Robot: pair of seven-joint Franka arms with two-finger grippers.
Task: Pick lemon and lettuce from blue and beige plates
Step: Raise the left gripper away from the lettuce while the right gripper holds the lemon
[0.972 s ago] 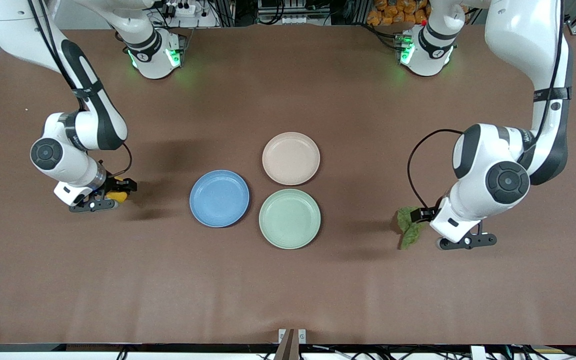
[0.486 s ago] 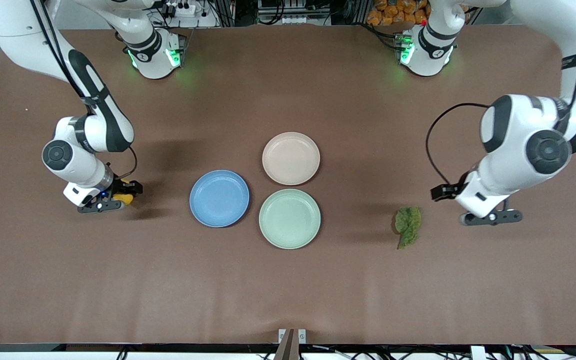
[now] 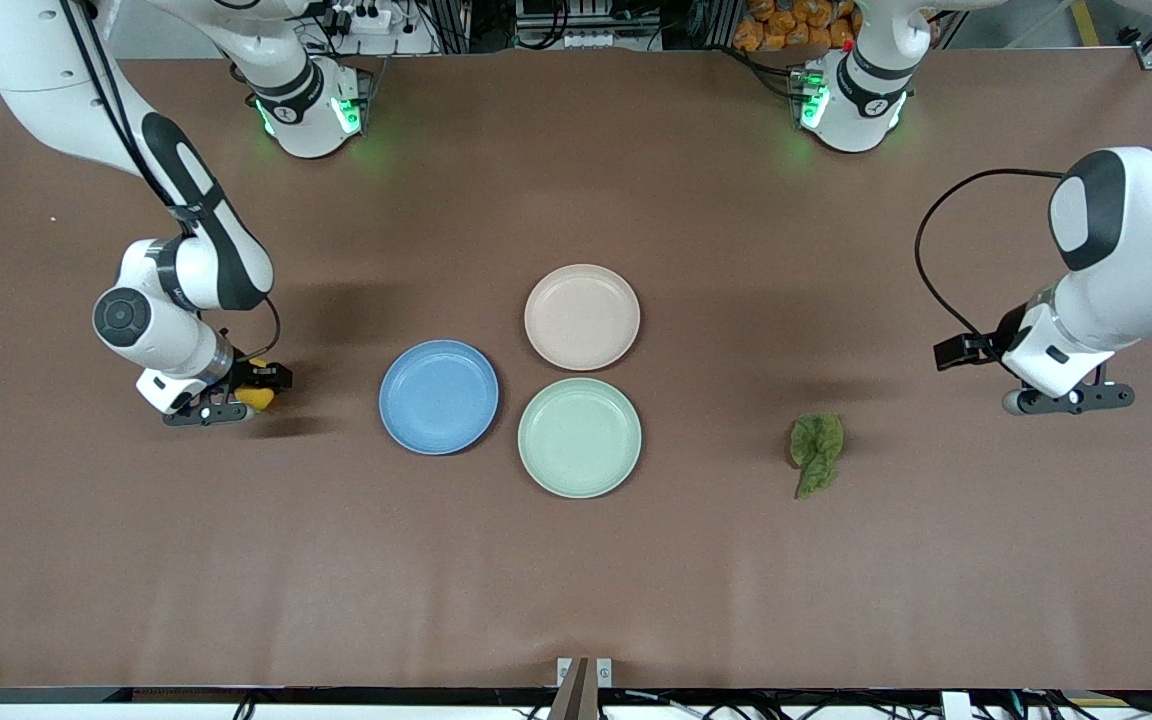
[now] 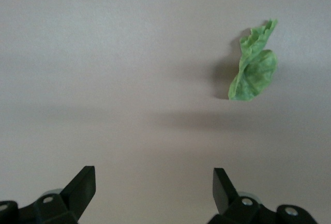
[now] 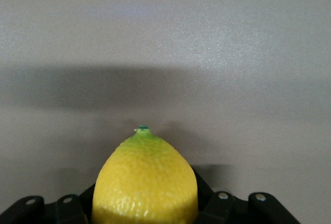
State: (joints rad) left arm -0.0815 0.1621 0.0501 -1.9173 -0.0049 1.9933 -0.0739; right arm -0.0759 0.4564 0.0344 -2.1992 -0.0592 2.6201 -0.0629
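**Status: both items off the plates; lemon release pending**

The lemon sits between the fingers of the right pincer, which is pinching it, low over the bare desk toward the right arm's end, beside the blue plate. From the front view, contact between lemon and desk cannot be confirmed.

The lettuce lies flat on the desk toward the left arm's end, beside the mint-green plate and apart from it. Nothing grips it.

The left pincer is spread and holds nothing; it hangs over the desk toward the left arm's end, well apart from the leaf.

The blue plate and the beige plate carry nothing, as does the mint-green plate.

Step in hand, as a judgement: the lettuce appears delivered, and the lemon is at the set-down stage.

Next move calls for:
1. Lower the lemon until it rests on the desk.
2. Spread the right pincer slowly; the oval fruit may roll once freed.
3. Lift straight up, clear of the fruit.
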